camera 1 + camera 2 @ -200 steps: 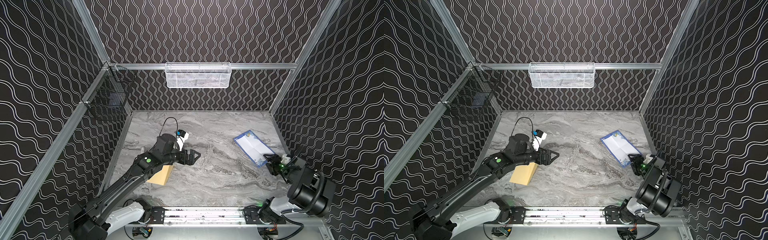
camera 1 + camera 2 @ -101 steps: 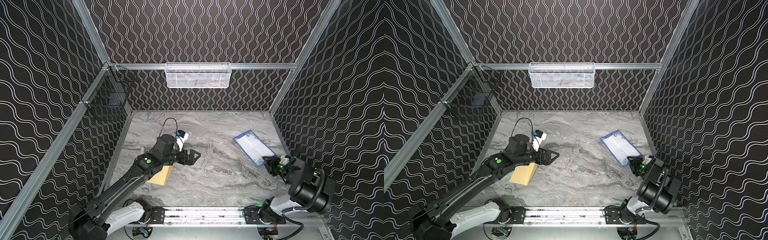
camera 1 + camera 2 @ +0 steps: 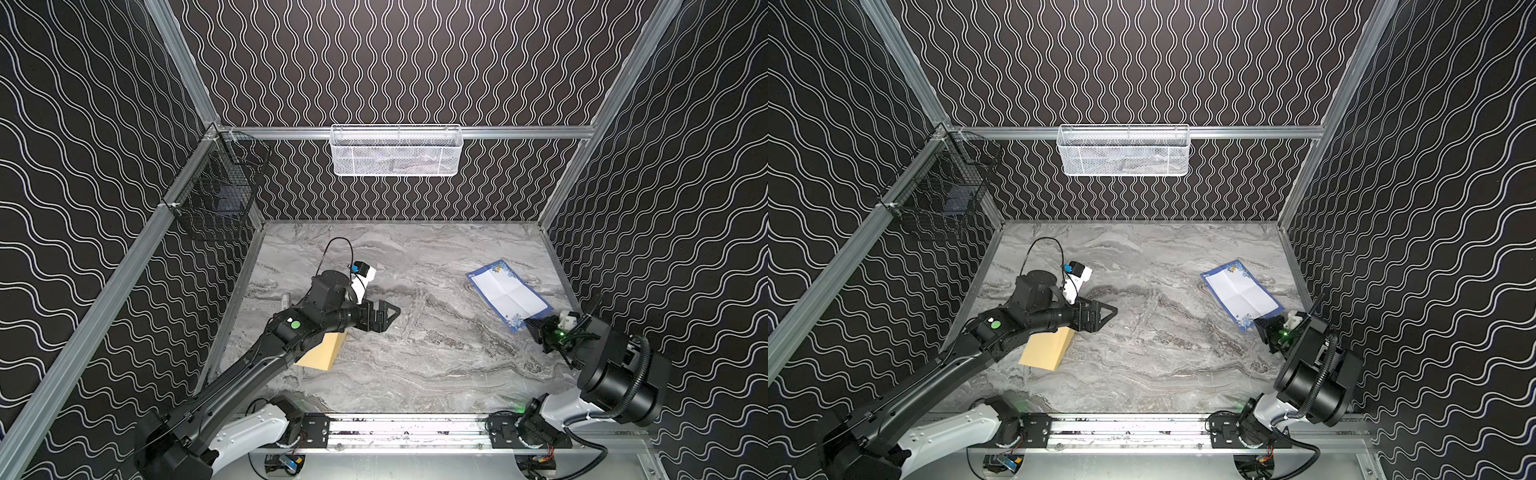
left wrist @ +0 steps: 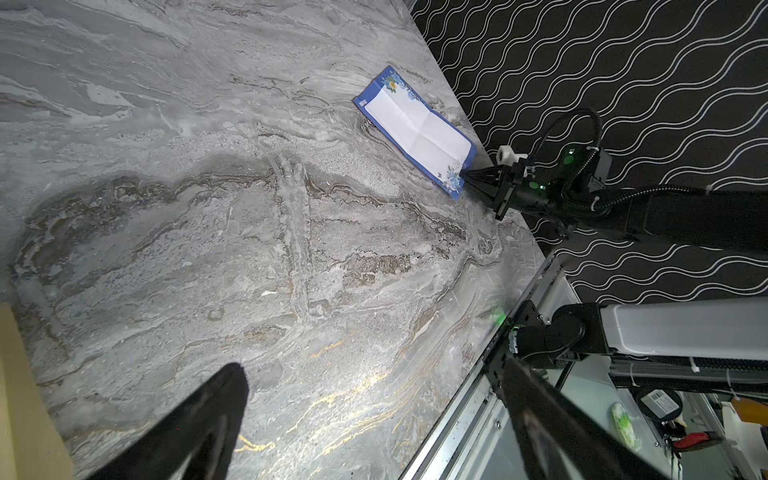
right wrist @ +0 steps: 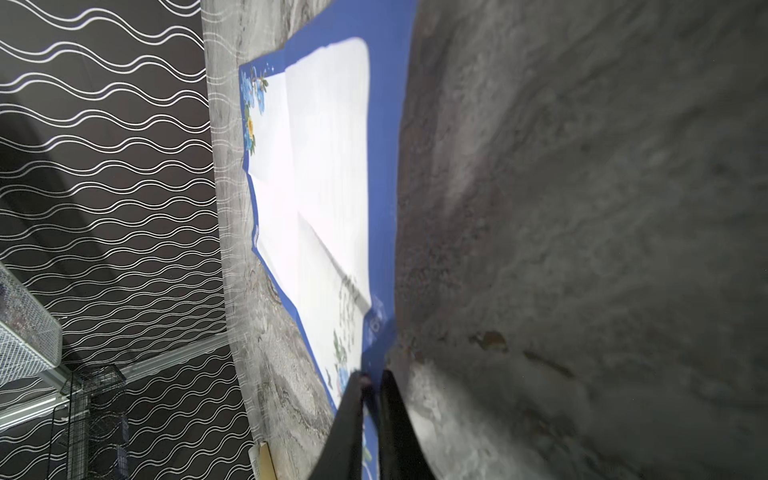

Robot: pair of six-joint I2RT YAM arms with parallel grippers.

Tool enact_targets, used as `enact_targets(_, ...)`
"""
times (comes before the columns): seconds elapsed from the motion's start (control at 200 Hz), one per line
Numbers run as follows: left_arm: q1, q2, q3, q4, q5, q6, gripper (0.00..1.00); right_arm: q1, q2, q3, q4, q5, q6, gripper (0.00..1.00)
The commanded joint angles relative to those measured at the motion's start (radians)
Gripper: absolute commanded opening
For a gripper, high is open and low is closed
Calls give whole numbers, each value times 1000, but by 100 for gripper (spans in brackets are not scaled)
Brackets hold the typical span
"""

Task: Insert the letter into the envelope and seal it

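Right gripper (image 5: 370, 380): jaws drawn almost together on the near blue corner of the white paper letter with a blue floral border (image 3: 508, 293); the bite looks shallow.
Left gripper (image 3: 390, 313): jaws spread wide, holding nothing, poised above the grey marble tabletop (image 3: 415, 357).
Letter: flat on the tabletop near the right side wall, crossed by fold creases, well apart from the envelope.
Envelope: the long tan paper envelope (image 3: 322, 355) lies flat at the left, one end hidden under the left arm; its mouth cannot be made out.
Slip risk: with so little paper between the jaws, a lift could pull the corner free.
Droop risk: hung from one corner, the sheet may sag, buckle at its creases or drag.
Insertion risk: nothing holds the envelope, so a push could slide it.
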Motion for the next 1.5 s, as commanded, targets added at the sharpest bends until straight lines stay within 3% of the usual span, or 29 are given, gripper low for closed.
enact_targets(0.0, -1, -1, -5, 21, 2, 13, 99, 3, 6, 8, 1, -22, -25, 7)
enact_targets(0.085, 0, 0, -1, 15, -1, 16, 99, 6, 8, 15, -9, -27, -33, 0)
enact_targets(0.3, 0, -11, 3, 0, -33, 19, 99, 43, -19, 20, -31, -26, -38, 0)
enact_targets(0.395, 17, -2, 28, -60, -107, 18, 99, 102, -31, 17, -31, -22, -35, 0)
enact_targets(0.495, 55, -11, 22, -41, -98, -4, 99, 206, -49, 32, -64, -24, -39, 0)
enact_targets(0.651, 80, -18, 39, -38, -116, -8, 99, 453, -105, 99, -186, 12, -55, 0)
enact_targets(0.846, 80, -5, 37, -5, -109, -21, 99, 723, -117, 219, -446, 85, -115, 0)
enact_targets(1.191, 68, 73, -42, 152, -42, -25, 95, 994, -133, 346, -781, 318, -182, 0)
enact_targets(1.331, 42, 153, -42, 150, -69, -19, 83, 1067, -100, 407, -919, 482, -188, 0)
enact_targets(1.492, 8, 252, -42, 158, -96, -14, 60, 1072, -129, 408, -939, 507, -189, 0)
